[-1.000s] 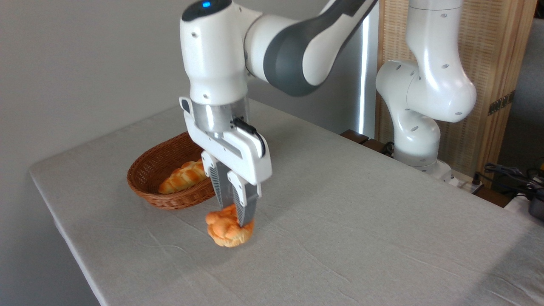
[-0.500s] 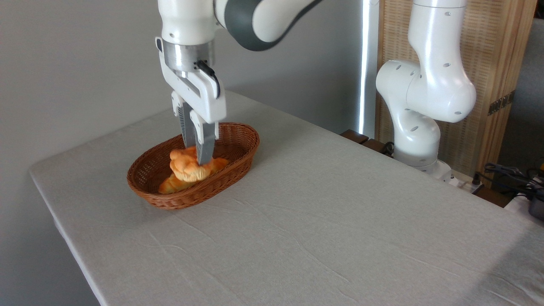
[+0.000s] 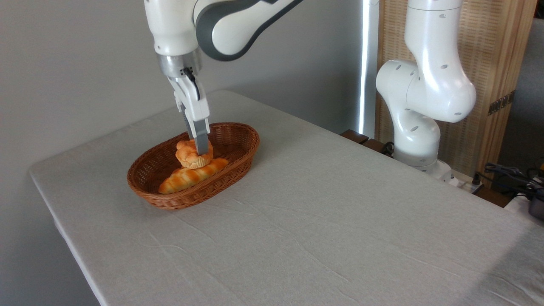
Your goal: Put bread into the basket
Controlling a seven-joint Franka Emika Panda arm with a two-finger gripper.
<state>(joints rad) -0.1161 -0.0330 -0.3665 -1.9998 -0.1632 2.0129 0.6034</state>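
Observation:
The bread point(image 3: 190, 155), a round golden-orange knotted bun, hangs inside the oval brown wicker basket point(image 3: 238, 132) at the table's far left. My gripper point(image 3: 200, 148) comes down from above and is shut on the bun, with one grey finger point(image 3: 201, 137) showing across its right side. The bun is just behind and above a long braided loaf point(image 3: 192, 175) that lies in the basket. I cannot tell whether the bun touches the basket floor.
The grey table cloth point(image 3: 323, 221) stretches to the right and front of the basket. The arm's white base point(image 3: 418, 140) stands at the table's far right edge, with cables point(image 3: 508, 172) beyond it. The table's left edge runs close to the basket.
The gripper carried the bun up from the table in front of the basket and back-left over the rim, then a little further back inside the basket, turning its wrist.

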